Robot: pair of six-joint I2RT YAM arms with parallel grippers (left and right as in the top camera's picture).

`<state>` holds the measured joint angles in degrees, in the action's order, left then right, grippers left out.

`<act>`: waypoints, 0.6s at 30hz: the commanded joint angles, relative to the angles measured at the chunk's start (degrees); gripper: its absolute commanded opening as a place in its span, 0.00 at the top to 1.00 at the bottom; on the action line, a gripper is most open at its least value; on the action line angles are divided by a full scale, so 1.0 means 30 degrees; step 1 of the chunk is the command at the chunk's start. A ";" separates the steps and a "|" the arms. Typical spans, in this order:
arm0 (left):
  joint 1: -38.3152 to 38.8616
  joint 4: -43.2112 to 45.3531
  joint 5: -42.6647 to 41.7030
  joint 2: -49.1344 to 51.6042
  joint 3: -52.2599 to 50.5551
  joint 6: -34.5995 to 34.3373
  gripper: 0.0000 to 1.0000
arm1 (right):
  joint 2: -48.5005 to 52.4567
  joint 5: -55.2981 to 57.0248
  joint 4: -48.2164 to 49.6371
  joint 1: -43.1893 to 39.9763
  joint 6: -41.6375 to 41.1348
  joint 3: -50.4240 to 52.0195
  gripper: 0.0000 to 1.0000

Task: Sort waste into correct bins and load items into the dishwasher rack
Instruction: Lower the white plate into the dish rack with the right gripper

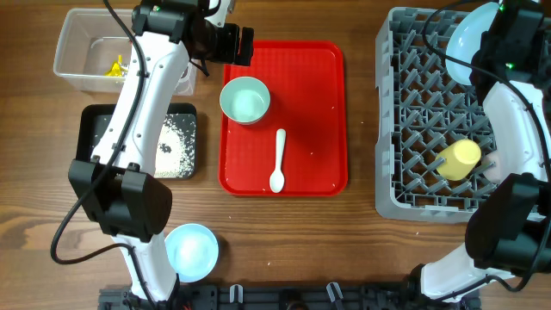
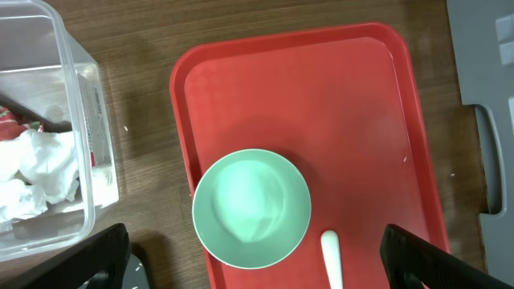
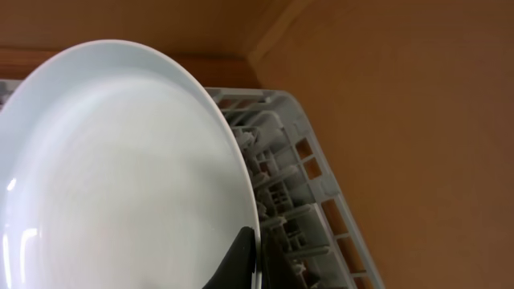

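My left gripper [image 1: 241,45] is open and empty, above the far end of the red tray. Between its fingers [image 2: 253,241] the left wrist view shows a mint bowl [image 2: 251,209], upright on the tray [image 1: 245,100], with a white spoon [image 2: 331,258] beside it [image 1: 277,160]. My right gripper [image 3: 245,261] is shut on the rim of the light blue plate [image 3: 120,177], held on edge over the far corner of the grey dishwasher rack [image 1: 413,129]. The plate also shows in the overhead view [image 1: 469,39]. A yellow cup [image 1: 458,159] lies in the rack. The pink cup is partly in view beside it.
The clear tub [image 1: 73,69] holds a yellow wrapper [image 1: 114,67], white tissue [image 2: 32,172] and a red wrapper [image 2: 8,124]. The black tray [image 1: 95,129] holds rice grains [image 1: 176,142]. A second pale blue bowl [image 1: 191,251] sits at the front left. The flat red tray [image 1: 318,112] lies mid-table.
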<state>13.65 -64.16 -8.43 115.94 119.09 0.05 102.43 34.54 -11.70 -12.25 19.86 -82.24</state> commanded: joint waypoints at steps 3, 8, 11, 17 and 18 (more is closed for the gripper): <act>0.0000 0.0102 -0.0233 0.0044 -0.0087 -0.0182 0.00 | 0.0080 -0.0175 0.0022 0.1173 0.0160 -0.0226 0.95; 0.0000 0.0095 -0.0233 0.0044 -0.0087 -0.0182 0.00 | 0.0080 -0.0525 -0.0554 0.1494 -0.0138 -0.0226 0.90; 0.0000 0.0095 -0.0233 0.0044 -0.0087 -0.0175 0.00 | 0.0080 -0.0517 -0.0787 0.1494 -0.0270 -0.0226 0.35; -0.0015 -0.0175 -0.0168 -0.0714 -0.0066 -0.0175 0.00 | -0.2149 -0.0481 -0.1078 0.1610 -0.4269 -0.0474 0.00; -0.0015 -0.0299 -0.0168 -0.1217 -0.0066 -0.0182 0.00 | -0.2856 -0.1115 -0.1275 0.1661 -0.4320 -0.0517 0.00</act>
<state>13.65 -64.25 -8.43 115.92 119.09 0.05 101.45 33.45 -14.92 -7.84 13.41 -82.24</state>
